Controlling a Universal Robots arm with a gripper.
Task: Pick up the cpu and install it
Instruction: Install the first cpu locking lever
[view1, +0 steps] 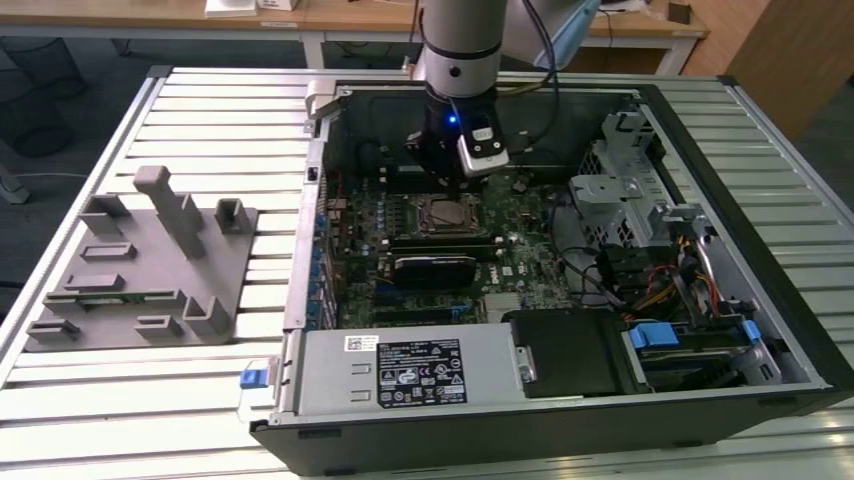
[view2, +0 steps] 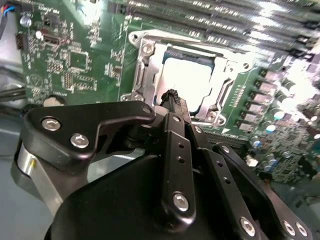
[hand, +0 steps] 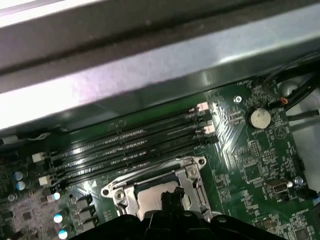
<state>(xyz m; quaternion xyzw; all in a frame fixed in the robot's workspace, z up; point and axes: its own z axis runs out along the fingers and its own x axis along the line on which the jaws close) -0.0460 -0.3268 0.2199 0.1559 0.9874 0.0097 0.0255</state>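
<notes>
The cpu (view2: 192, 80) is a pale silvery square lying flat inside the open metal-framed socket (view2: 141, 70) of the green motherboard (view2: 75, 55). In the first wrist view the cpu (hand: 149, 198) sits in the socket frame (hand: 192, 172) beside the memory slots. My gripper (view2: 172, 95) hangs just over the cpu's near edge, its two black fingers drawn together into one narrow tip with nothing between them. I cannot tell whether the tip touches the chip. In the exterior view the gripper (view1: 447, 188) stands right above the socket (view1: 447, 213) inside the open computer case.
The case walls (view1: 315, 200) ring the motherboard. A black heatsink (view1: 430, 268), the power supply (view1: 400, 370), a drive cage (view1: 621, 200) and cable bundles (view1: 667, 290) crowd the case. A grey slotted holder block (view1: 147, 260) lies on the slatted table at the exterior view's left.
</notes>
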